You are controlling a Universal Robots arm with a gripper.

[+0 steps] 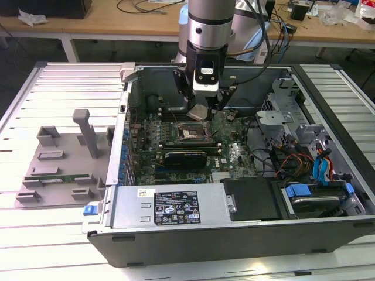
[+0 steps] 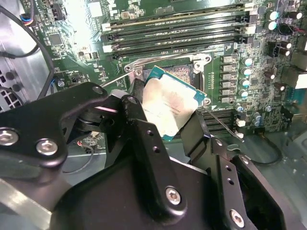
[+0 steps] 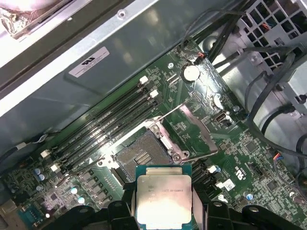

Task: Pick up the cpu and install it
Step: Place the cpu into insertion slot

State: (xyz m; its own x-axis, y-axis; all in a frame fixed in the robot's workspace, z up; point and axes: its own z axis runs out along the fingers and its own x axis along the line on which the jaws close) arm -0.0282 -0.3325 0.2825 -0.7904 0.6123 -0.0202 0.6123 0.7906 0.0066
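1. One cpu [image 3: 164, 199] is gripped by its edges in the gripper [image 1: 200, 110], which is closed on it.
2. The cpu is held over the open motherboard socket [image 3: 139, 155], not seated, at upper centre of the exterior view, inside the computer case [image 1: 234, 237].

The exterior view looked down from above the near edge of the slatted table [image 1: 64, 88], at middle distance, across the open computer case [image 1: 246, 240] toward the desks [image 1: 117, 26] beyond the far edge, with the arm [image 1: 208, 23] near the middle. Both wrist views sat very close over the motherboard [image 3: 216, 139], looking past the gripper [image 3: 163, 206] at differing angles. All three shared the socket [image 3: 141, 155] and the cpu [image 3: 163, 196] held just over it.
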